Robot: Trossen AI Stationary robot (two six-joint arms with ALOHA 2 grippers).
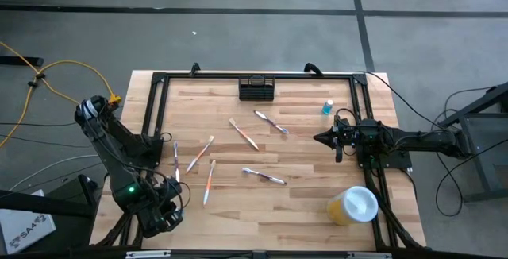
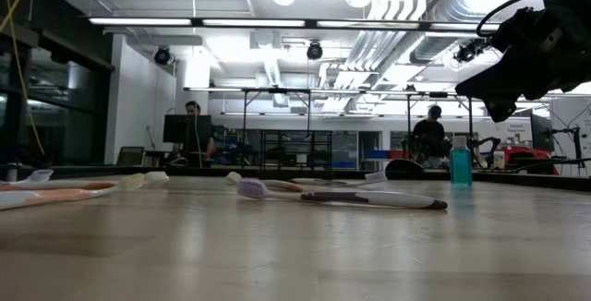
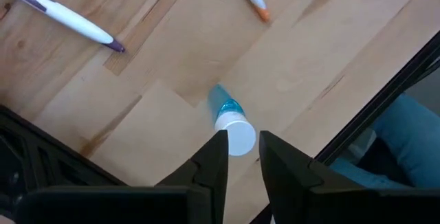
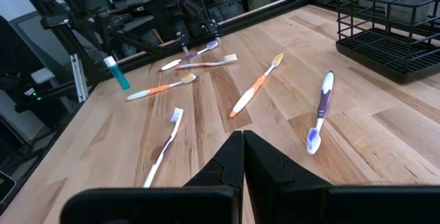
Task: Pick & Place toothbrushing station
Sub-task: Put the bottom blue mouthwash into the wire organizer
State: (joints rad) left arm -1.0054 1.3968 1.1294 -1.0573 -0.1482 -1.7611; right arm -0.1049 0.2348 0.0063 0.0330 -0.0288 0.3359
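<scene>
The toothbrushing station, a black slotted caddy (image 1: 256, 88) (image 4: 392, 45), stands on the table at the middle of the far edge, and no gripper is near it. My left gripper (image 3: 240, 145) (image 1: 171, 211) is at the near left corner, pointing steeply down and open. Just below its fingertips a small blue tube with a white cap (image 3: 230, 124) (image 4: 117, 71) stands upright on its base. My right gripper (image 4: 243, 141) (image 1: 320, 138) waits shut and about level over the table's right side. My left gripper comes from above with one finger on either side of the tube's white cap (image 3: 239, 136). I cannot tell whether the fingers touch the cap. The tube stands on the table.
Several toothbrushes (image 1: 208, 181) (image 1: 264, 176) (image 1: 244, 133) lie scattered across the middle of the table. A blue bottle (image 1: 327, 108) (image 2: 460, 164) stands at the far right and a yellow cup with a white lid (image 1: 353, 205) at the near right. A black frame (image 1: 159, 116) rims the table.
</scene>
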